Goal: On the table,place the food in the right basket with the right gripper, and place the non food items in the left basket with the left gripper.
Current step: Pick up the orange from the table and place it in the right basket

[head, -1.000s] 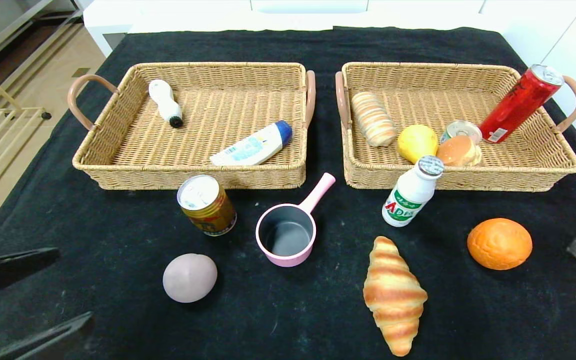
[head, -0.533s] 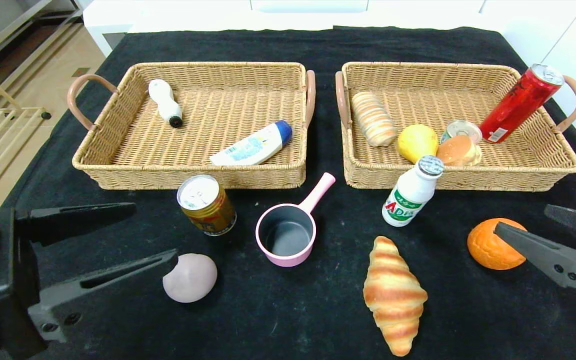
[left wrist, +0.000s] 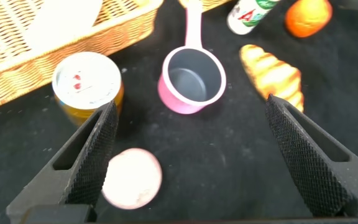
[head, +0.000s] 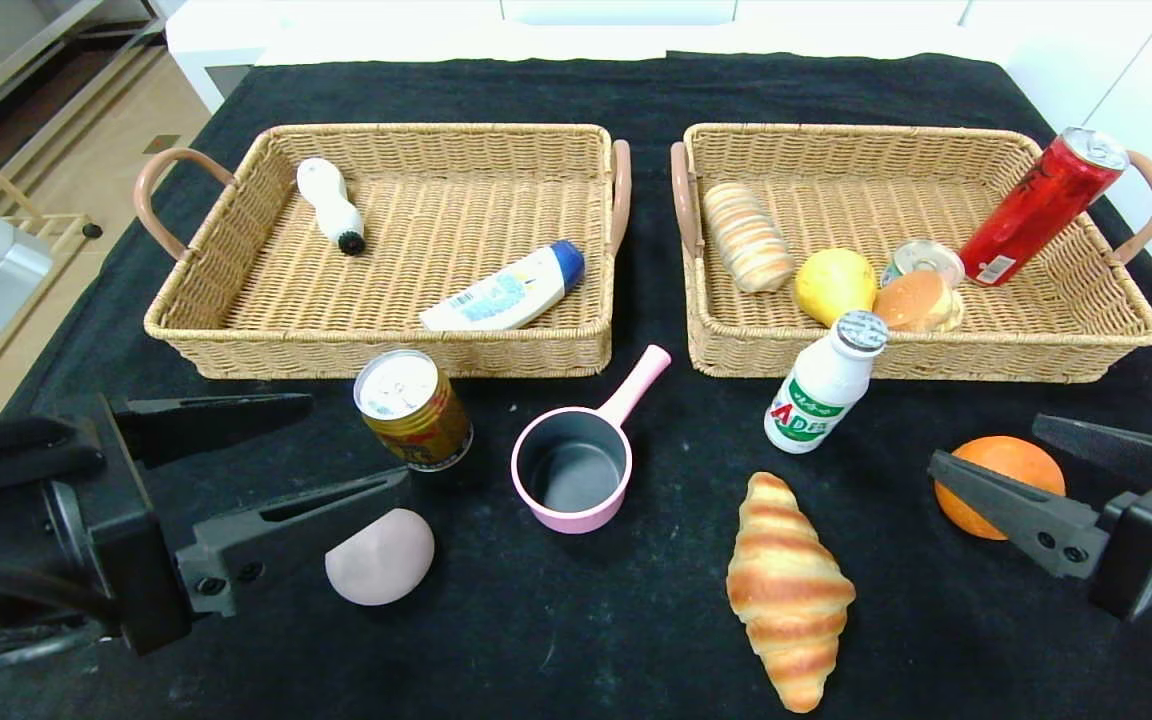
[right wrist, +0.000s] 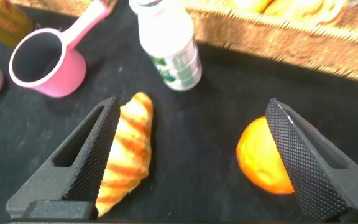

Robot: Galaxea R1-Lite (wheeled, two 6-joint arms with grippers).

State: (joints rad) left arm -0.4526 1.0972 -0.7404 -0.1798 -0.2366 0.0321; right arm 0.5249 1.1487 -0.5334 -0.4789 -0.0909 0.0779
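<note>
Left gripper (head: 341, 445): jaws wide, nothing held, well above the worktop (head: 576, 640); pink saucepan (head: 576, 470) straight ahead of the gap, handle angled away toward the baskets; gold can (head: 413, 410) and pale egg (head: 380, 556) near its fingers. Right gripper (head: 1011, 460): jaws wide, empty, the orange (head: 1011, 470) partly behind the right jaw in its wrist view; croissant (head: 788, 590) along the left jaw, well apart.

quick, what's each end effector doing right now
Left end effector: open, holding nothing.
Right end effector: open, holding nothing.
</note>
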